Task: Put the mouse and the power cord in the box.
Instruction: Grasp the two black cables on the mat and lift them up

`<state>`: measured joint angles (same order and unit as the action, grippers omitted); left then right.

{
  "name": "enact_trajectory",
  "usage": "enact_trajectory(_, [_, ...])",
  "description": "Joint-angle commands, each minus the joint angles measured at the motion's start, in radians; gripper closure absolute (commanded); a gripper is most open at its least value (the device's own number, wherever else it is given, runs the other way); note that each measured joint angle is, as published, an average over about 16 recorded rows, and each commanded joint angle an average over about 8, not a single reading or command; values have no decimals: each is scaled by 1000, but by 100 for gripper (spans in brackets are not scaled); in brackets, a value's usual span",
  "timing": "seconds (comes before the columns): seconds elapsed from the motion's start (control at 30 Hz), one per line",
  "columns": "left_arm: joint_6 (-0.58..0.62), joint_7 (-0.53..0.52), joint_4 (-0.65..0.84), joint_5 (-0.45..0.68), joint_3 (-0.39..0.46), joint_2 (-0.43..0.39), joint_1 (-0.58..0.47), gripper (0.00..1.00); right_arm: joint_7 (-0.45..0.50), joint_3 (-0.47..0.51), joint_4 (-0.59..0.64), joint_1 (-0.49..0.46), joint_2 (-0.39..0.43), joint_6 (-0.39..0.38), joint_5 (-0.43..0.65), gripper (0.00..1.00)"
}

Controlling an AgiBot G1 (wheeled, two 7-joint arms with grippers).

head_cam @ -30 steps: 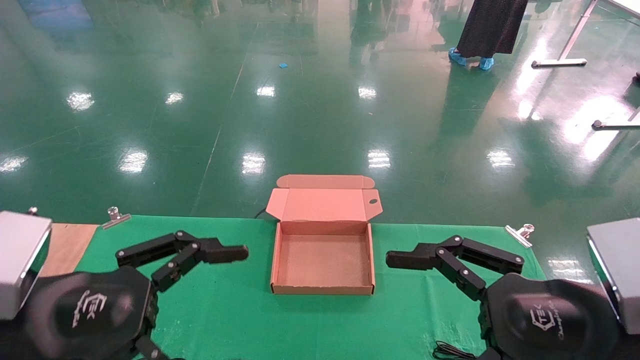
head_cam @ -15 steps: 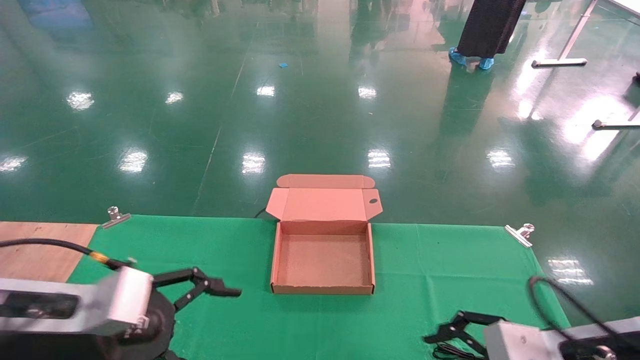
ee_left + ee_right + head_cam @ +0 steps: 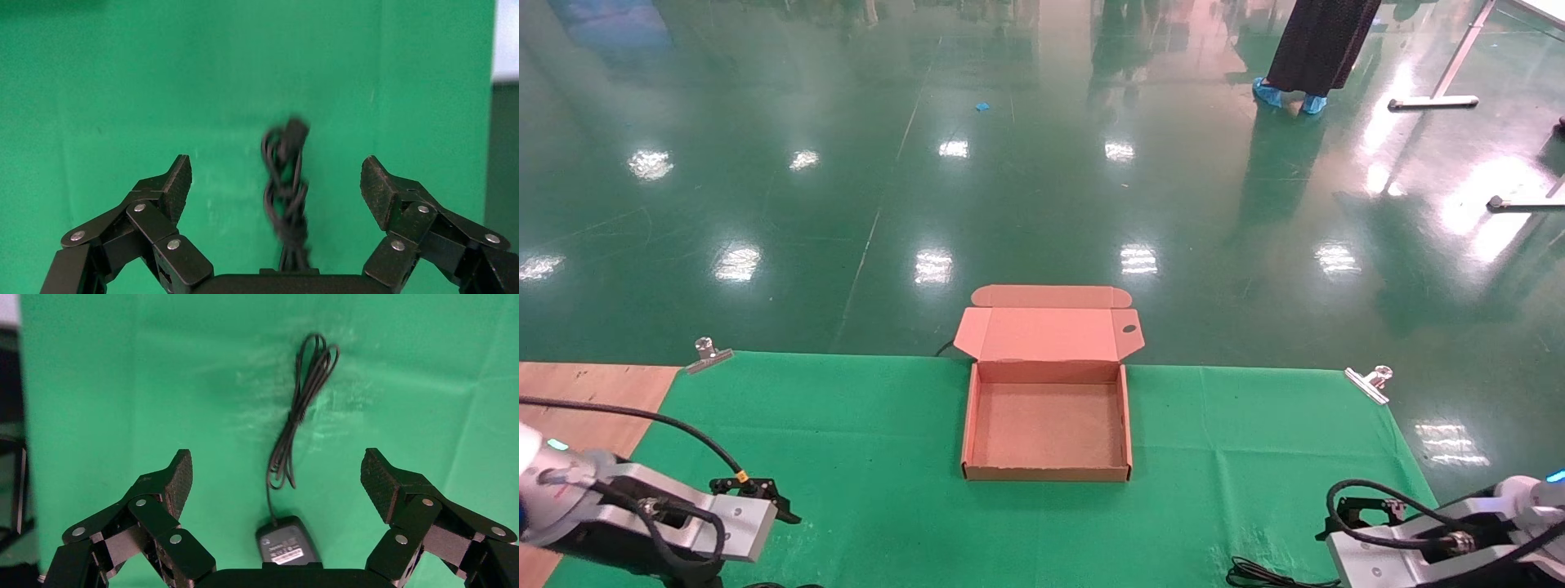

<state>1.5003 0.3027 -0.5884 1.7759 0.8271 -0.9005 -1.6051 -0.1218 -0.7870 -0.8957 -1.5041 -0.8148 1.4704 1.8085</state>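
Both arms have dropped way down over the last second: they were up flanking the box (image 3: 1046, 425), now they sit low at the near table corners, left arm around 8 o'clock from the box and right arm around 4 o'clock.

Left gripper (image 3: 276, 184) hangs over the green cloth (image 3: 870, 457) with fingers spread wide, grabbing nothing. Right between them lies the power cord (image 3: 286, 184), a twisted black bundle on the cloth, its blurry far end probably the plug.

Right gripper (image 3: 276, 478) is released too, jaws wide apart over the mouse (image 3: 287, 542), which lies label-side up just by the gripper base. Its thin cable (image 3: 303, 410) runs away from it in a loose loop across the cloth. In the head view only a bit of that cable shows, at the bottom edge near the right arm.

Box sits open mid-table at the far edge, lid flap (image 3: 1048, 333) standing up at its 12 o'clock side, inside bare. Mouse and cord are both well apart from it.
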Motion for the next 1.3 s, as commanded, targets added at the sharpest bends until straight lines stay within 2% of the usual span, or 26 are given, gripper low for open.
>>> enact_trajectory(0.03, [-17, 54, 81, 62, 33, -37, -36, 0, -44, -18, 66, -16, -31, -20, 42, 0])
enact_trajectory(0.2, [-85, 134, 225, 125, 69, -107, -53, 0, -145, -30, 224, -33, -103, -88, 66, 0])
enact_trajectory(0.63, [-249, 239, 456, 139, 73, -206, -36, 0, -356, -35, 598, -59, -268, -247, 75, 0])
enact_trajectory(1.03, [-305, 293, 535, 118, 57, -225, -30, 0, -430, -17, 778, -65, -341, -451, 62, 0])
enact_trajectory(1.17, [-305, 305, 550, 107, 50, -222, -30, 0, -441, -8, 803, -75, -347, -456, 49, 0])
enact_trajectory(1.3, [-296, 313, 563, 101, 46, -213, -34, 0, -454, 4, 823, -90, -344, -405, 30, 0])
